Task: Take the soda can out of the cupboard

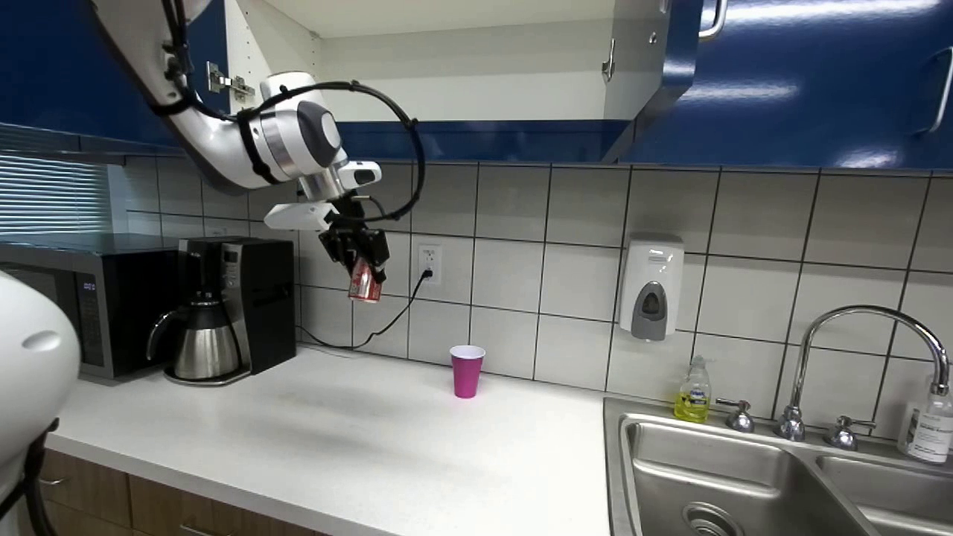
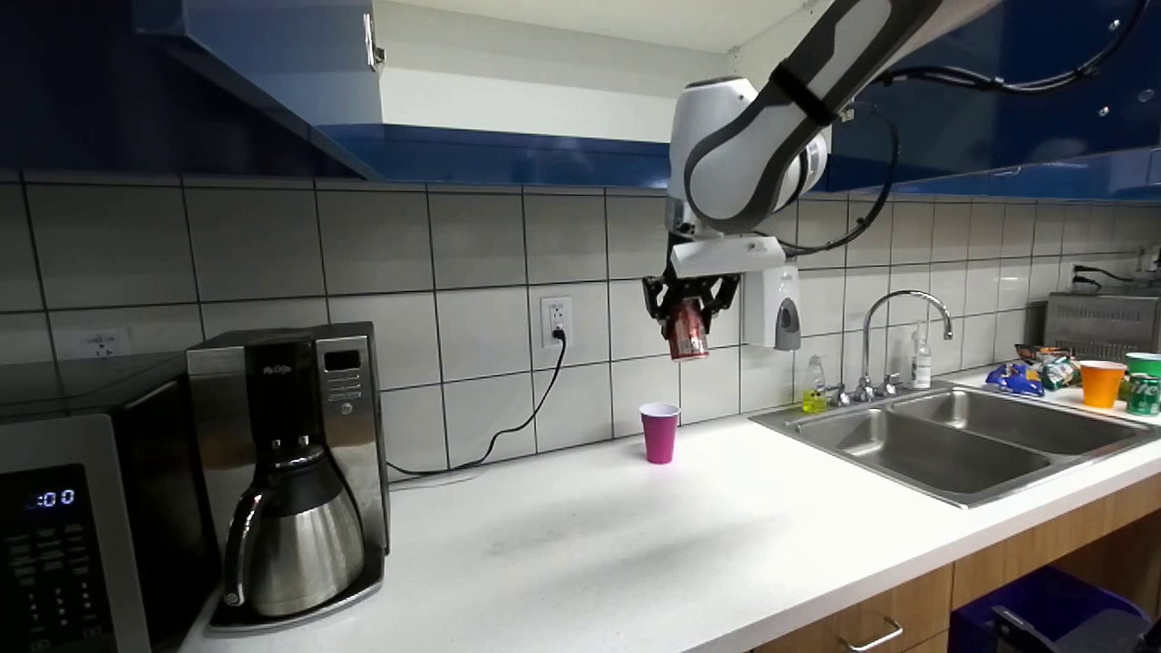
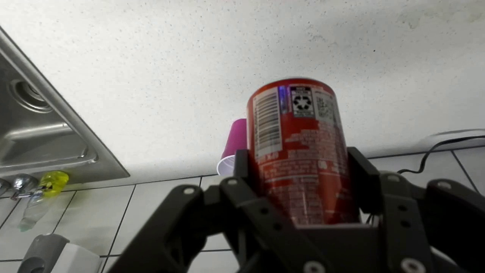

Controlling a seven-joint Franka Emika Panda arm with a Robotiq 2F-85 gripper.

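Exterior view, from the left: pale slatted window blinds (image 1: 52, 193) above a boxy black microwave (image 1: 138, 305) with a steel-framed front. Beside it stands a tall black-and-steel coffee maker (image 1: 264, 313) with a rounded brushed-steel carafe (image 1: 207, 350) set in it. A white and grey jointed robot arm (image 1: 231, 149) slants down from the upper left, in front of an open, glossy dark blue wall cupboard (image 1: 476, 82) with a pale white interior. At the arm's end, below the cupboard, a black two-fingered gripper (image 1: 365, 266) pinches a small red cylindrical soda can (image 1: 365, 286). The can is outside the cupboard, held well above the white countertop (image 1: 335, 439) and touching only the gripper. Next come a white rectangular wall outlet (image 1: 429, 260) with a black plug (image 1: 426, 275) in it and a tapered pink-magenta cup (image 1: 467, 376), white inside, upright on the countertop. Farther right, a white and grey dispenser (image 1: 653, 286) is fixed to the pale tiled wall (image 1: 510, 274); beyond it, a clear bottle of yellow liquid (image 1: 692, 400) stands at the back of a stainless-steel double sink (image 1: 618, 469), followed by a curved chrome faucet (image 1: 798, 380) and, near the edge, a white-labelled bottle (image 1: 928, 435).

Wrist view, again from the left: the sink, the bottle of yellow liquid, the cup partly hidden behind the can, and the can itself, showing a barcode and a recycling symbol, with black finger pads (image 3: 241, 165) pressed against both its sides.
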